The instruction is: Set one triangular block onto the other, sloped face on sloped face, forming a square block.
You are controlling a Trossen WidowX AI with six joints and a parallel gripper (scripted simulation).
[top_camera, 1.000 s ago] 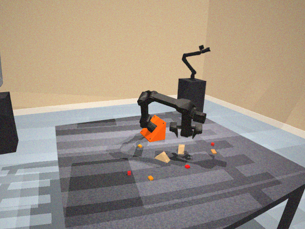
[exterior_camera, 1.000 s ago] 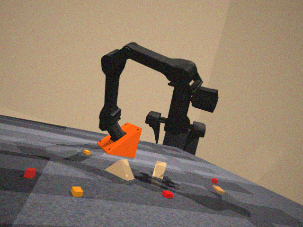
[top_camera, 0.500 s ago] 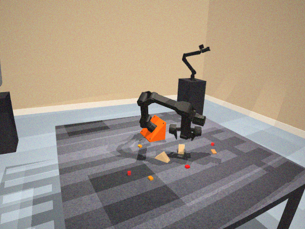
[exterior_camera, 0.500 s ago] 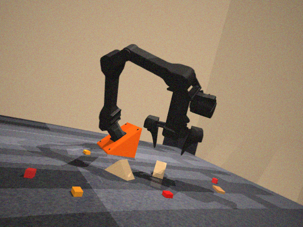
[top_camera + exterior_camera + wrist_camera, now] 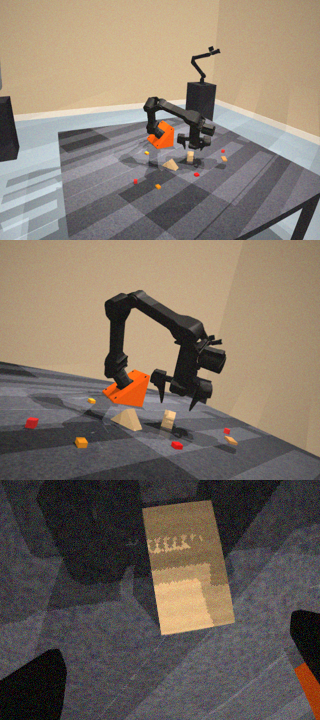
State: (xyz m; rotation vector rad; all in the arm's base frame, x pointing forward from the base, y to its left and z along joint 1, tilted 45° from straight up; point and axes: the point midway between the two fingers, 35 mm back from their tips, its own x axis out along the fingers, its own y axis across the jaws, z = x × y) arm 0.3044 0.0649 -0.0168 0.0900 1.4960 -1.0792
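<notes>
Presently the claw (image 5: 177, 405) hangs wide and empty, fingers pointing down, directly above the upright block (image 5: 168, 419), which stands on end on the worktop (image 5: 129, 462), clear of the claw, while the second block (image 5: 127, 419) lies near it, sloped face up, the two apart.

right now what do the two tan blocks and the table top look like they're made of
Lying block and upright block: pale, matte, light wood or plastic by the look; no grain shows, so either fits. Table top: grey and blue patches with a soft, speckled look, perhaps felt or fabric.
</notes>
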